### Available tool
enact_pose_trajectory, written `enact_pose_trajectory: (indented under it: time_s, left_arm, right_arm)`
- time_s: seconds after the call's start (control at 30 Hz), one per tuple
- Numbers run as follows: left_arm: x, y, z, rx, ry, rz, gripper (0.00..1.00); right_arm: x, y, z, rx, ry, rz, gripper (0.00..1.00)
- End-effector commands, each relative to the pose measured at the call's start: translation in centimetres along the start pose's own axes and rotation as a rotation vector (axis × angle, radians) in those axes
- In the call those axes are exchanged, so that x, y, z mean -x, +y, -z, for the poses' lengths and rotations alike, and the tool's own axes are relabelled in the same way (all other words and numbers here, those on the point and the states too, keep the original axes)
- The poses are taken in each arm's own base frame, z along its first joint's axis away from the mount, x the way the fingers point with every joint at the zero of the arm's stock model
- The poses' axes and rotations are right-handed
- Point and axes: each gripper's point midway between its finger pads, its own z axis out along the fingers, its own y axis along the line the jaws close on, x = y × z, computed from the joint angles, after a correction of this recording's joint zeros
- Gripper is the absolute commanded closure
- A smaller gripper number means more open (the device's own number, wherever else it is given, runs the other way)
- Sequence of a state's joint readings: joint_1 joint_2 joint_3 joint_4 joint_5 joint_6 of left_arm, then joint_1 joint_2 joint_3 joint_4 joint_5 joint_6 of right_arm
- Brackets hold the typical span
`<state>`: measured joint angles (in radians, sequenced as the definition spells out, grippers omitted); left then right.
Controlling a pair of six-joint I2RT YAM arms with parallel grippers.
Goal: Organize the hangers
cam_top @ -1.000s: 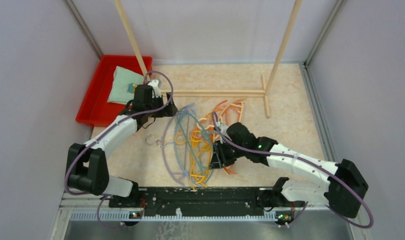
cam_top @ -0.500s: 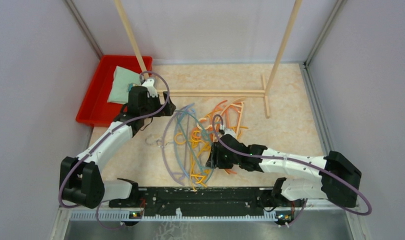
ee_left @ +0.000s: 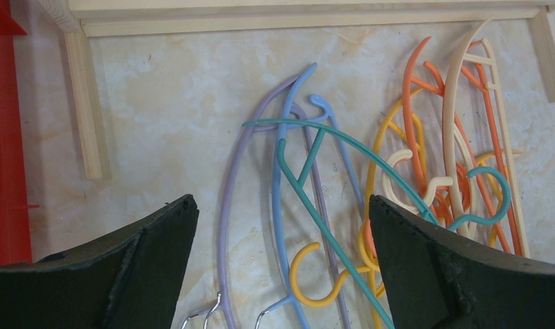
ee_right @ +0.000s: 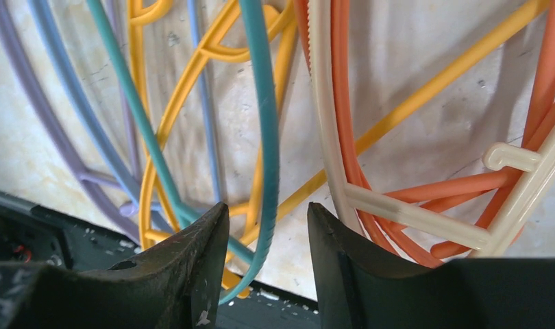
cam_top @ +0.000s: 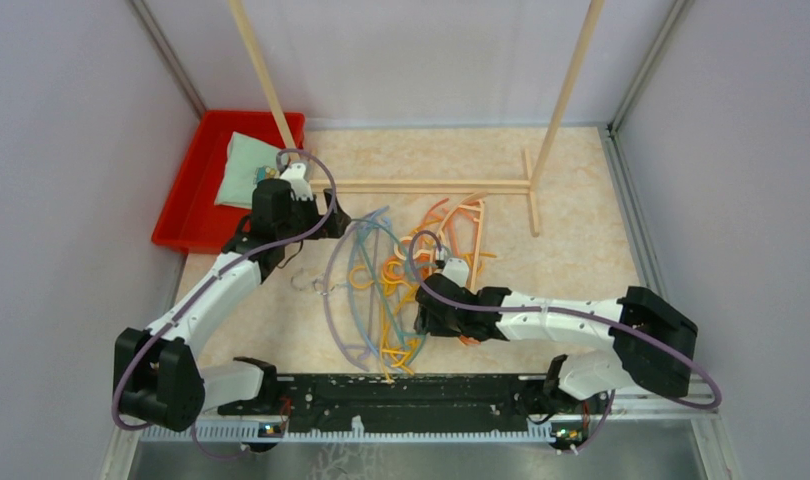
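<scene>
**Hangers** [cam_top: 401, 290]: none on the rack [cam_top: 431, 186]. All lie in one tangled heap at mid-worktop [cam_top: 581, 260], in front of the rack's base bar, with hooks and arms interlocked.

**Teal hanger** [ee_right: 268, 123]: crosses over a yellow hanger [ee_right: 412, 104] and lies just beside a cream one [ee_right: 321, 103]. Lavender and blue strands lie to its other side.

**Right end effector** [ee_right: 268, 212]: low over the near side of the heap. Jaws are narrow and straddle the teal strand, with a gap visible on each side. Not clamped, nothing held.

**Left end effector** [ee_left: 281, 202]: jaws wide and empty, hovering over the far-left edge of the heap, near the rack base.

**Risks (judgement):**
- Closing on so thin a strand could let it slip or twist out of the jaws.
- Lifting the teal hanger would prob. drag the yellow and cream hangers with it, since they interlock.
- A snagged hook could scatter the heap or catch the rack base.
- The jaws sit close to the worktop and the black rail [cam_top: 401, 390]. A further drop risks fingertip contact.
- The left arm is not pinning the heap down.
</scene>
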<state>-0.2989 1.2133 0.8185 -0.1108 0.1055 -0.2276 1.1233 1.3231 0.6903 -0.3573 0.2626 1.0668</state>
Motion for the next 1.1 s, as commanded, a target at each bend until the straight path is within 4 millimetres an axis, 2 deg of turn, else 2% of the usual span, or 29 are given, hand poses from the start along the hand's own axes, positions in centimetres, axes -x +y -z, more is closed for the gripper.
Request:
enact_pose_trajectory:
  time_s: [0.0,0.13,0.2,0.27,0.3,0.37,0.4,0.57,0.73,0.93,1.07]
  left_arm:
    - [-0.3,-0.4,0.6,-0.021,-0.013,-0.009,0.01]
    - [-1.0,-0.2,0.6,-0.015,0.002,-0.006,0.01]
    - [-1.2,-0.2,0.7,-0.014,0.006,-0.007,0.01]
    - [-1.3,-0.2,0.8,-0.017,0.008,-0.004,0.01]
    - [-1.4,-0.2,0.8,-0.016,0.010,-0.002,0.01]
    - [-1.4,-0.1,0.9,-0.014,0.011,0.000,0.01]
    - [-1.5,-0.1,0.9,-0.011,0.010,0.001,0.01]
    - [-0.9,-0.1,1.1,-0.006,-0.011,0.007,0.01]
    - [0.4,0.1,1.4,0.017,-0.047,0.008,0.01]
    - [4.6,-1.0,2.6,0.006,-0.148,0.025,0.01]
    - [6.9,-1.6,2.4,-0.009,-0.192,0.014,0.01]
  right_arm:
    - [1.9,1.8,-0.4,0.003,-0.074,0.010,0.55]
    - [1.9,2.0,-1.4,0.007,-0.077,0.036,0.59]
    - [1.7,2.1,-1.8,0.009,-0.075,0.041,0.64]
    - [1.8,2.2,-1.8,0.009,-0.077,0.049,0.74]
    - [1.9,2.3,-1.7,0.010,-0.080,0.053,0.82]
    - [2.4,2.3,-1.0,0.006,-0.097,0.061,0.96]
    - [2.7,2.1,-0.6,0.001,-0.109,0.062,1.00]
    - [4.0,1.6,2.4,0.005,-0.142,0.103,1.00]
    - [5.8,1.0,6.9,0.006,-0.185,0.122,1.00]
    - [11.5,-1.4,13.5,-0.153,-0.371,0.204,1.00]
    - [13.3,-0.1,15.2,-0.156,-0.397,0.263,1.00]
